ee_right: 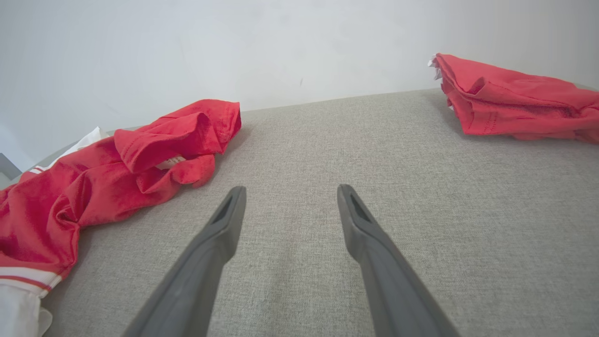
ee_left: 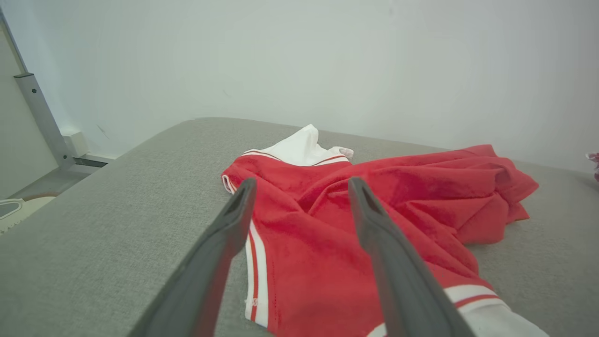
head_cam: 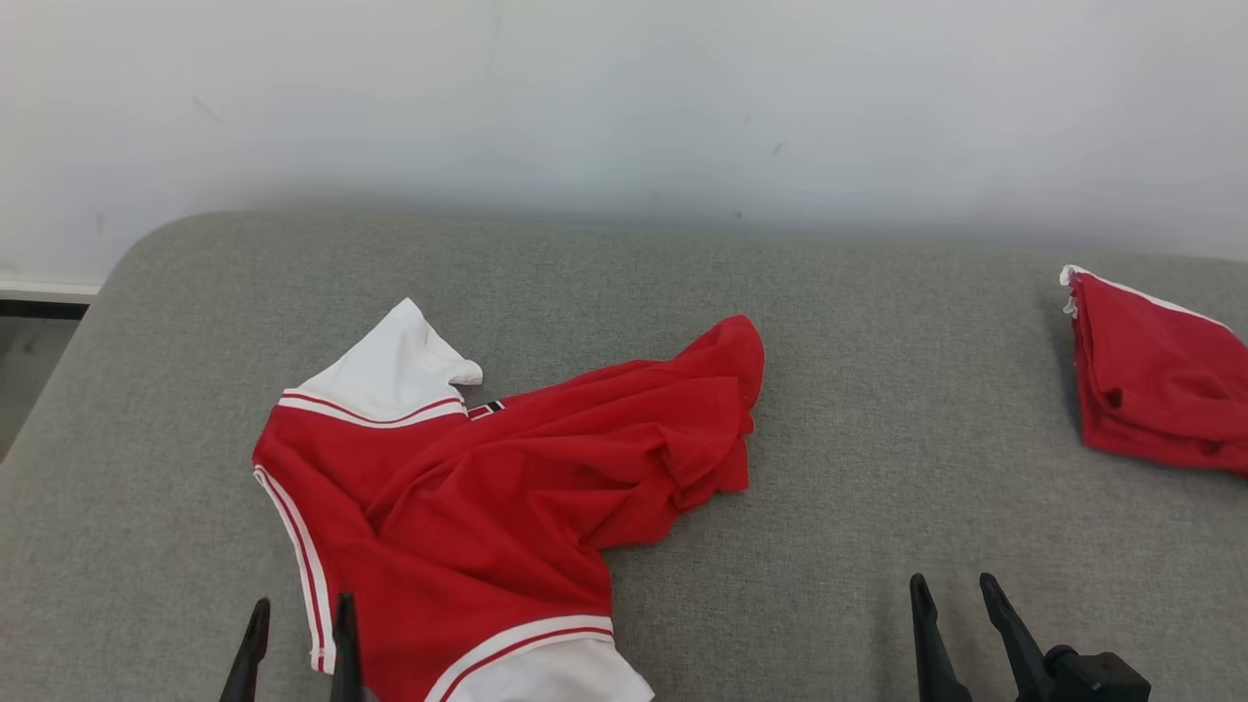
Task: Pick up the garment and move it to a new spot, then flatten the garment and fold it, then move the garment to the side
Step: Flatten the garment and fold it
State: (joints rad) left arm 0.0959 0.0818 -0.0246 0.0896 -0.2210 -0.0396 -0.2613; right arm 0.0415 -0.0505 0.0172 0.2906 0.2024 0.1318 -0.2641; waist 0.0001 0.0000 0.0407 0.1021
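The garment [head_cam: 487, 487] is a red shirt with white, red-striped sleeves, lying crumpled on the left half of the grey cushioned surface [head_cam: 877, 390]. Its body bunches toward the middle; one white sleeve points to the back left. My left gripper [head_cam: 300, 609] is open just above the shirt's near left edge, nothing between its fingers. In the left wrist view the left gripper [ee_left: 302, 185] frames the shirt [ee_left: 327, 224]. My right gripper [head_cam: 954, 587] is open over bare cushion at the lower right, apart from the shirt [ee_right: 117, 178]. The right gripper [ee_right: 290, 192] holds nothing.
A second red garment [head_cam: 1155, 380], folded, lies at the far right edge of the cushion, also seen in the right wrist view as a red pile [ee_right: 514, 103]. A white wall [head_cam: 624, 97] rises behind. The cushion's rounded left corner drops to the floor [head_cam: 29, 361].
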